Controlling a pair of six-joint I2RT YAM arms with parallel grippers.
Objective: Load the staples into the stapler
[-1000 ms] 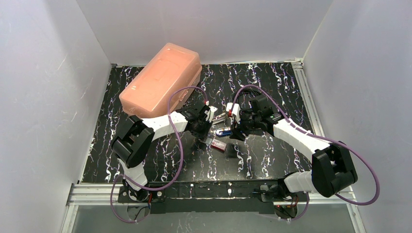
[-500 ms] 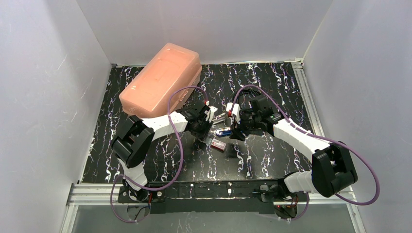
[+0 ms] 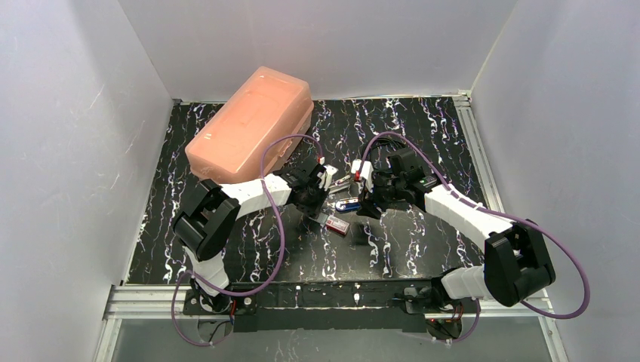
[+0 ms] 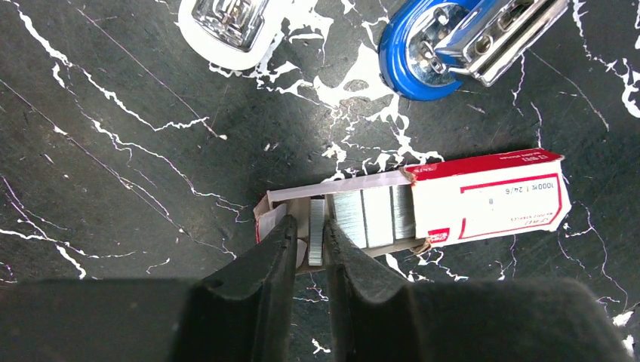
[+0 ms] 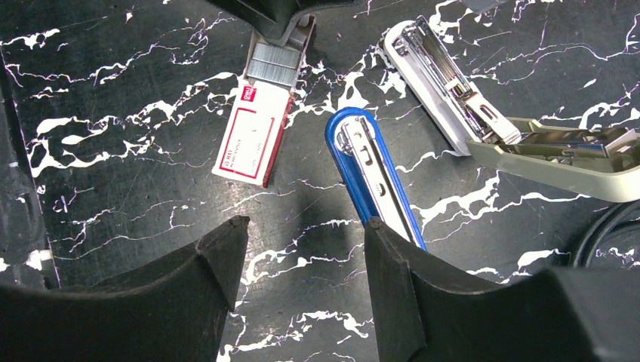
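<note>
Black marbled table (image 4: 113,188), boxed staples (image 4: 423,207), "24/6" label (image 4: 509,204)

Lab: white-walled robot enclosure (image 3: 68,151).

The table (image 3: 423,128) is black veined white, stapler (image 5: 373,177) blue, staples (image 4: 362,219) silver, their box (image 4: 490,200) red-and-white.
</note>
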